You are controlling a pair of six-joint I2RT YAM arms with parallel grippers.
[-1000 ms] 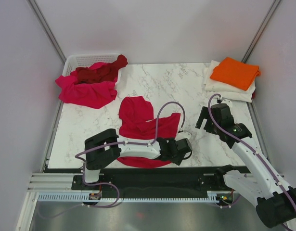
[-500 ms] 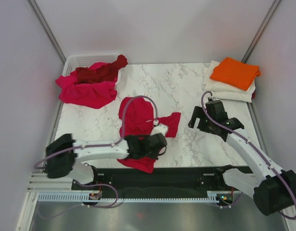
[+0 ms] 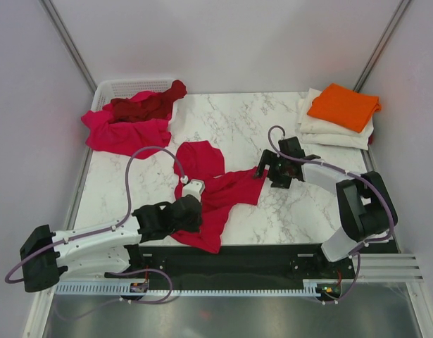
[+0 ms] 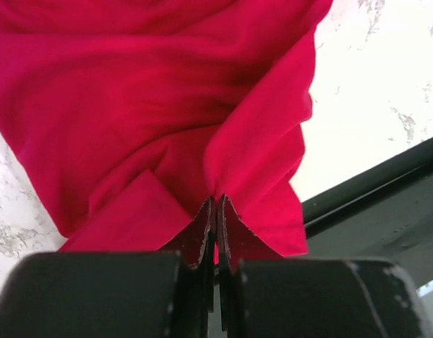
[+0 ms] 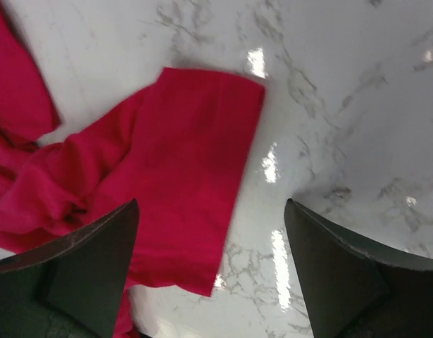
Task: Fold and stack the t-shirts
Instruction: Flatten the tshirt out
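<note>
Left wrist view showed mostly red cloth: the left fingers [image 4: 200,238] were pinched shut on a fold of the crimson shirt [image 4: 167,105], the gripped edge hidden between them. From above, the left arm [image 3: 96,236] covered part of that shirt. The right fingers [image 5: 82,271] stood spread wide over its sleeve on the counter [image 5: 357,84]. A pink shirt [image 3: 124,134] and a maroon shirt [image 3: 146,105] spilled from the basket [image 3: 121,86].

The marble table [image 3: 237,120] bears a crumpled crimson shirt [image 3: 230,191], a magenta-pink shirt [image 3: 124,137] far left, a folded cream-white shirt [image 3: 322,130] far right.
</note>
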